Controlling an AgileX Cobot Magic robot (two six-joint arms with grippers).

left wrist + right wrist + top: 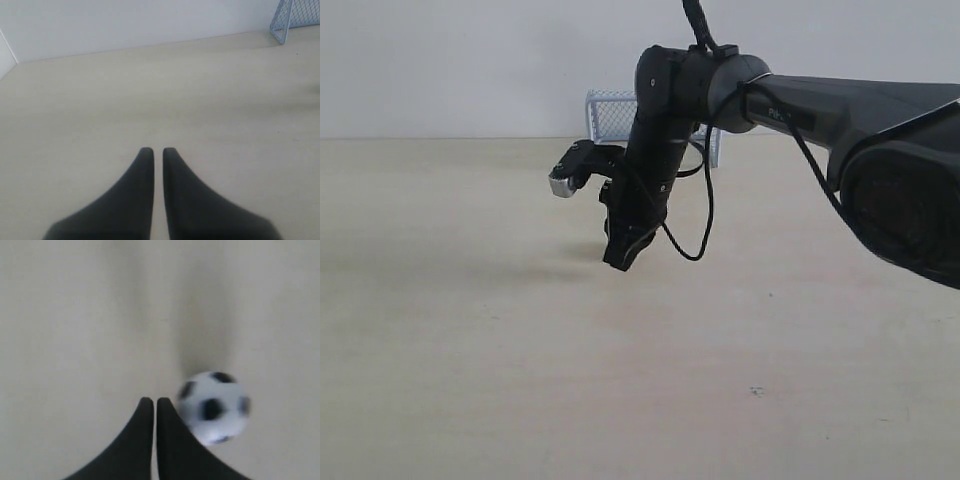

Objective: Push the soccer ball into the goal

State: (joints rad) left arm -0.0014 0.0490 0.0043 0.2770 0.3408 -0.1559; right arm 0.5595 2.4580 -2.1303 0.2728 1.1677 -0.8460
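While its jaws sit together, we find our black right gripper [151, 401] just beside the black-patched white soccer ball [214, 407].

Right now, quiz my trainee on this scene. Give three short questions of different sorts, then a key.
1. Which wrist view shows the goal?
2. Relative to the soccer ball, the right gripper is: A) shut around it; B) shut beside it; C) open around it.
3. True or false: the soccer ball lies inside the goal.

Key: 1 the left wrist view; 2 B; 3 false, it lies on bare tabletop with no netting around it.
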